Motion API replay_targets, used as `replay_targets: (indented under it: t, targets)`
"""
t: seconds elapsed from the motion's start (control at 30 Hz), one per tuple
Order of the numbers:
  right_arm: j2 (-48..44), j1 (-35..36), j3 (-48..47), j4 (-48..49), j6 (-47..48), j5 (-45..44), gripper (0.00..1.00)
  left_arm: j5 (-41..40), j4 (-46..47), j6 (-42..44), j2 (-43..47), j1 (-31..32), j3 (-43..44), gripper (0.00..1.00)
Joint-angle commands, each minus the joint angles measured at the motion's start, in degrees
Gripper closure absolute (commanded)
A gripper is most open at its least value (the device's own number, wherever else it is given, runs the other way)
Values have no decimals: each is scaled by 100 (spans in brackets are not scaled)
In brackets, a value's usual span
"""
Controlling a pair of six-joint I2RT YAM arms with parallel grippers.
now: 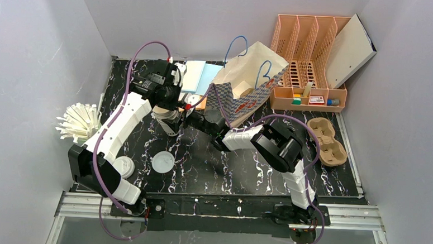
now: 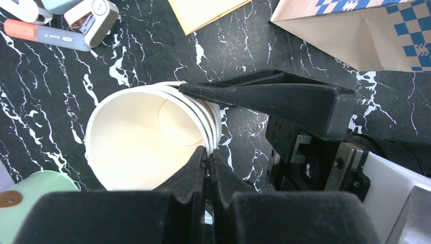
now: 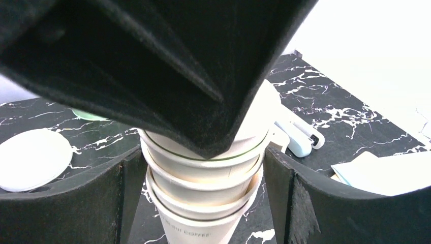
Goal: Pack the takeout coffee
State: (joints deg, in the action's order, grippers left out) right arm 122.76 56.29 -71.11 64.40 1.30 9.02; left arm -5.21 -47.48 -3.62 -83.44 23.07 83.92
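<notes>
Close to the arms, a white lid lies flat on the black table. A bit farther is the stack of cream cups. The right gripper has one finger on each side of the stack. Both fingers touch it, so it holds the stack. The left gripper is pinched tight on the rim of the top cup, one finger inside and one outside. Off to the left is the holder of white straws. Behind the stack, the paper bag with blue handles stands open. At the very back is a peach rack. I cannot tell where the dark green cup is.
</notes>
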Motion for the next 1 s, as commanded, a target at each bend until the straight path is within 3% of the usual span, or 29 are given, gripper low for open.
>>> replay_targets:
  t: [0.0, 0.33, 0.43, 0.57, 0.97]
  targets:
    - [150, 13, 10, -455, 55, 21, 29, 234, -27, -29, 443, 65, 533, 100]
    - [74, 21, 212, -424, 28, 20, 30, 308, -42, -36, 467, 66, 484, 100]
    - [-53, 14, 270, -426, 3, 4, 17, 318, -13, -34, 484, 66, 374, 100]
    - [-209, 14, 265, -465, 17, 3, 14, 282, -2, -43, 491, 66, 351, 100]
    - [-382, 18, 155, -615, 90, 7, 9, -465, -729, 230, 549, 66, 1918, 100]
